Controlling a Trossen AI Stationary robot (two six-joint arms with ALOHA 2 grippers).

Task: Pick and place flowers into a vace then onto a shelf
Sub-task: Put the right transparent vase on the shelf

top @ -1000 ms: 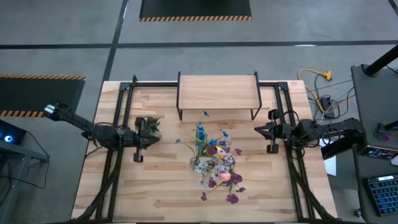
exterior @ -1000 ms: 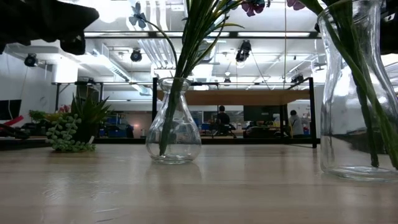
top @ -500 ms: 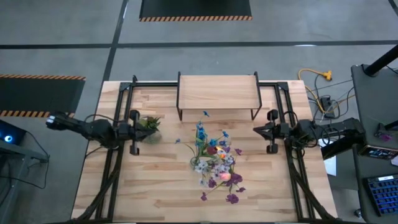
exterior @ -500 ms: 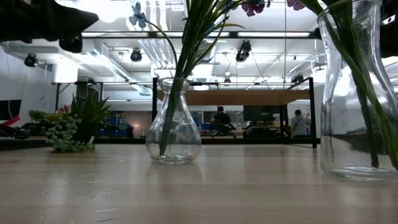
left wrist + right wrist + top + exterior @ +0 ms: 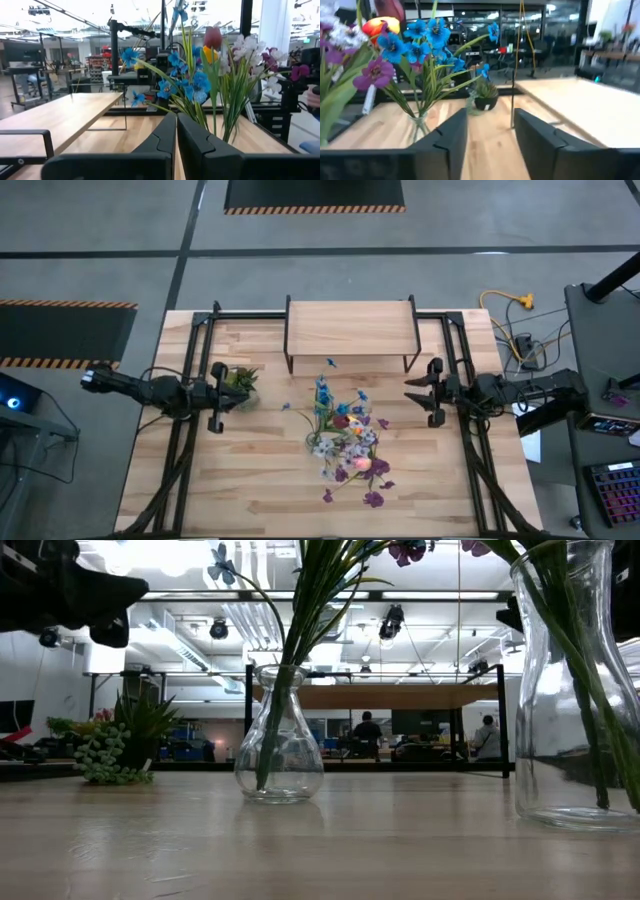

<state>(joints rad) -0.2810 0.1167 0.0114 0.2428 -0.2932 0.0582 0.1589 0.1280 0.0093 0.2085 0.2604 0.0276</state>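
The flowers stand in two glass vases at the table's middle. Blue blooms are in a small round vase. Mixed purple, white and pink blooms are in a taller carafe nearer the front edge. The shelf, a wooden top on black legs, stands at the far edge, bare. My left gripper is shut and holds nothing, left of the vases beside a small potted plant. My right gripper is open and holds nothing, right of the vases; both point at the flowers.
A small green potted plant sits just beyond my left gripper's fingers. Black frame rails run along both sides of the table. Bare wood lies between each gripper and the vases and under the shelf.
My left gripper has barely moved and stays shut. My right gripper has edged slightly toward the flowers and has opened. The vases and flowers have not moved.
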